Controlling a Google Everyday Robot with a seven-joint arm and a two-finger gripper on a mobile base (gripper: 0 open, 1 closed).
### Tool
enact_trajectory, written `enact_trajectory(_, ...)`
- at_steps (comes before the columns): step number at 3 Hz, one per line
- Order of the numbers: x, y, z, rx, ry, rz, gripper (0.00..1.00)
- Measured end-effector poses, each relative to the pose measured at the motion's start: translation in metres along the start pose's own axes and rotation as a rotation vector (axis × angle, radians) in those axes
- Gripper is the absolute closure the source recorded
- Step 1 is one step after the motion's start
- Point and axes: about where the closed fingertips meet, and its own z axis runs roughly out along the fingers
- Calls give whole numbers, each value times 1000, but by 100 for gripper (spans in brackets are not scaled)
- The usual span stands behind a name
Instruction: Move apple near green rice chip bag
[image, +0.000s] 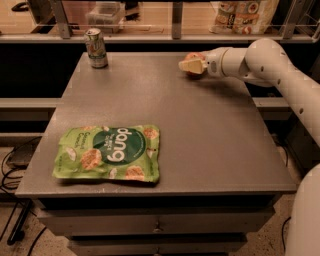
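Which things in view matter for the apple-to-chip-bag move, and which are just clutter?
In the job:
apple, far right of the table
green rice chip bag, lying flat at the near left
gripper, at the apple

Lying about:
soda can, far left corner
packages behind the table
clear container behind the table
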Motion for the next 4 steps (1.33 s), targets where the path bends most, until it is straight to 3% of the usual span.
enact_trajectory(1,-4,5,-1,-17,14,2,62)
enact_trajectory(2,-18,27,-1,-97,39,1,85)
enact_trajectory(3,-27,75,-17,-237,98,-7,100)
enact_trajectory(4,-36,122,-43,-346,161,16,100)
